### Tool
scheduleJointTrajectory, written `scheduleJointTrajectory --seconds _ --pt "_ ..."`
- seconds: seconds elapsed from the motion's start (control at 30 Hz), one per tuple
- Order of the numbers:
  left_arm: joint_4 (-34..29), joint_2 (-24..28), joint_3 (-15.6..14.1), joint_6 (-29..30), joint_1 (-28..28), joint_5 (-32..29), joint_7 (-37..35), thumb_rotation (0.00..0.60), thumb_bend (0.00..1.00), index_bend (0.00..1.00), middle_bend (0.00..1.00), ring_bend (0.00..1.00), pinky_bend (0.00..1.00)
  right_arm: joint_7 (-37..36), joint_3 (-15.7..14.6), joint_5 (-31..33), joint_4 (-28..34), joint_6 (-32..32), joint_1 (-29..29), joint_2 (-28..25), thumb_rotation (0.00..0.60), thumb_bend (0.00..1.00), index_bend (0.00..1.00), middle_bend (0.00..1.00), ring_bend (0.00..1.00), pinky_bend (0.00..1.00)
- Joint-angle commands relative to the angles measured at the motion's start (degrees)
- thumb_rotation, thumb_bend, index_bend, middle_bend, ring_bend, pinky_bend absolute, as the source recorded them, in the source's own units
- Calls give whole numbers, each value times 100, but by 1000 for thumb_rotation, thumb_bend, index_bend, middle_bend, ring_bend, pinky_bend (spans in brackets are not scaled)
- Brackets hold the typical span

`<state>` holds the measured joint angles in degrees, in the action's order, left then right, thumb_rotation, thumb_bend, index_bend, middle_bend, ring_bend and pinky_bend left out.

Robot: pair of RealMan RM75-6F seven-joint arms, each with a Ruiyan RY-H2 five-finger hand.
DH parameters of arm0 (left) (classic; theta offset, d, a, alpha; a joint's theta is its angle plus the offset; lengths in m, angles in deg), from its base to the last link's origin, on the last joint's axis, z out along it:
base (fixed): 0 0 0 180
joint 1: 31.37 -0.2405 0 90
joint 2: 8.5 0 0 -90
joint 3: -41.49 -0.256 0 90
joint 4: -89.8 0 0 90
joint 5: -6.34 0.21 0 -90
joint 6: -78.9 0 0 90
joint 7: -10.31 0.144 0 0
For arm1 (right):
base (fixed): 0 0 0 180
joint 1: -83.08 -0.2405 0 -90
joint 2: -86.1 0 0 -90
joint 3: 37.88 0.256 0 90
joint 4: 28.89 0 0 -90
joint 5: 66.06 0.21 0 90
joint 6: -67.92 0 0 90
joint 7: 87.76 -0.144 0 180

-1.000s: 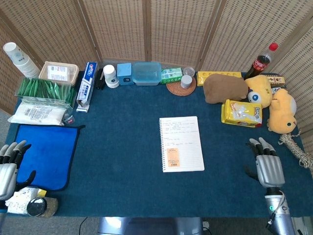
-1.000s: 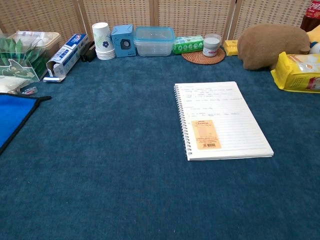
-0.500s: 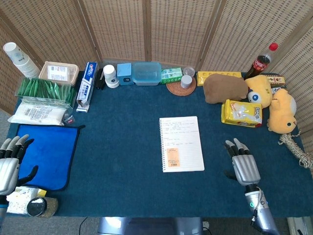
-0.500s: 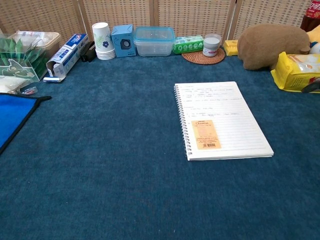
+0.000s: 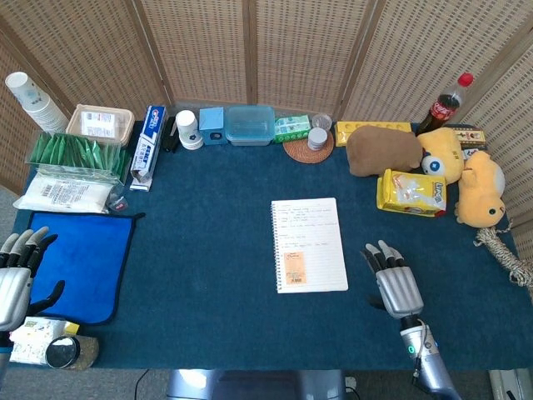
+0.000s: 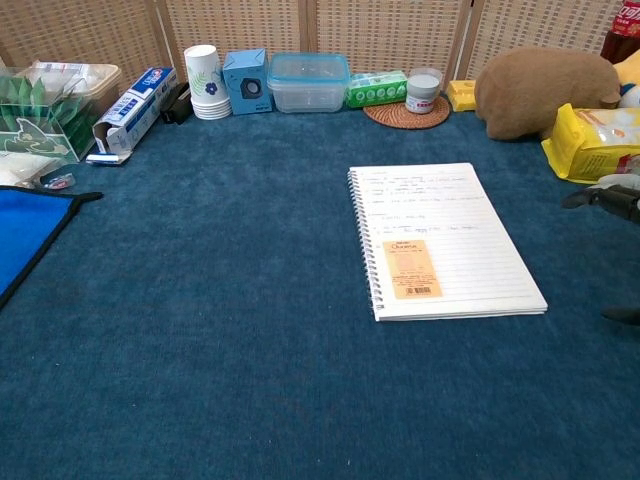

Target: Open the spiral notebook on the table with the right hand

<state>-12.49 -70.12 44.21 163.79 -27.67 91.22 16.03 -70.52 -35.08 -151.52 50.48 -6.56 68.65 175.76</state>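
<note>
The white spiral notebook (image 5: 310, 244) (image 6: 442, 238) lies flat at the table's middle, spiral along its left edge, an orange sticker on its lined cover page. My right hand (image 5: 393, 280) hovers just right of the notebook's lower right corner, fingers apart and extended, holding nothing. Only its dark fingertips (image 6: 600, 197) enter the chest view at the right edge. My left hand (image 5: 17, 277) is at the far left edge beside the blue cloth (image 5: 80, 261), fingers spread and empty.
A yellow snack bag (image 5: 411, 192), brown plush (image 5: 381, 150) and yellow plush toys (image 5: 478, 187) sit right and behind. Boxes, cups and a clear container (image 5: 250, 125) line the back edge. A rope (image 5: 506, 254) lies at the far right.
My right hand has moved left across the table toward the notebook's right edge and now shows in the chest view. The left hand barely shifted. The notebook has not moved.
</note>
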Motion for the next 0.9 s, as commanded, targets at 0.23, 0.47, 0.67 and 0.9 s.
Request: scheduleJointTrajectory --seconds 0.23,0.47,0.67,0.9 --pt "120 -20 -35 46 -54 -38 -165 600 308 221 87 47 0 55 19 12 -247 68 -102 249 600 163 131 168 39 168" --pt "204 -37 -50 47 -72 -60 -268 600 309 221 85 47 0 95 69 34 -376 158 -213 400 600 163 129 167 38 168" --pt "284 -60 -61 37 -83 -85 -350 600 308 220 84 44 0 152 113 72 -457 238 -306 482 600 162 130 168 38 168" --pt "356 -73 -68 48 -100 -96 -422 600 308 220 82 43 0 156 122 120 -545 310 -368 538 600 163 128 167 39 167"
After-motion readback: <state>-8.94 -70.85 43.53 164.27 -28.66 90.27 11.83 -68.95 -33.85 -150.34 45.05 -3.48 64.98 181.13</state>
